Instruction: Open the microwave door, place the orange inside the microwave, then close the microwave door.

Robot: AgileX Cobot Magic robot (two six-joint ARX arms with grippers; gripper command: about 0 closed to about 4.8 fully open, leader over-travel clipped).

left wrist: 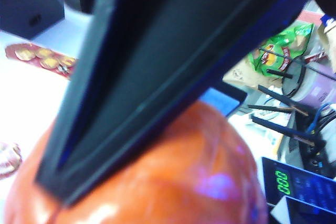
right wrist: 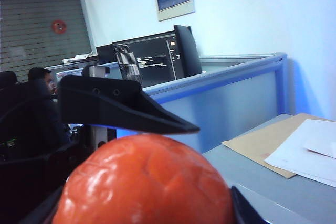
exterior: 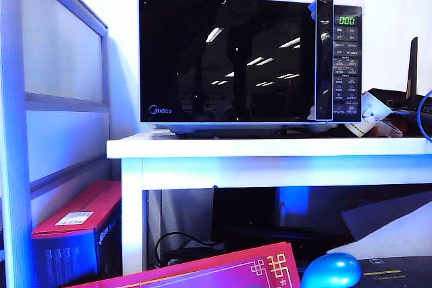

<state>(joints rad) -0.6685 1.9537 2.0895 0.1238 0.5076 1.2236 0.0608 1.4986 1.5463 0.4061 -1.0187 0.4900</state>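
White table (exterior: 270, 148) carries the microwave (exterior: 250, 62), its microwave door (exterior: 226, 59) shut. Neither arm shows in the exterior view. Right gripper (right wrist: 144, 182) is angled up toward the office partition, clamped on the orange (right wrist: 144, 182). Left gripper (left wrist: 157, 72) is tilted, a finger lying against the orange; grip state: cannot tell.
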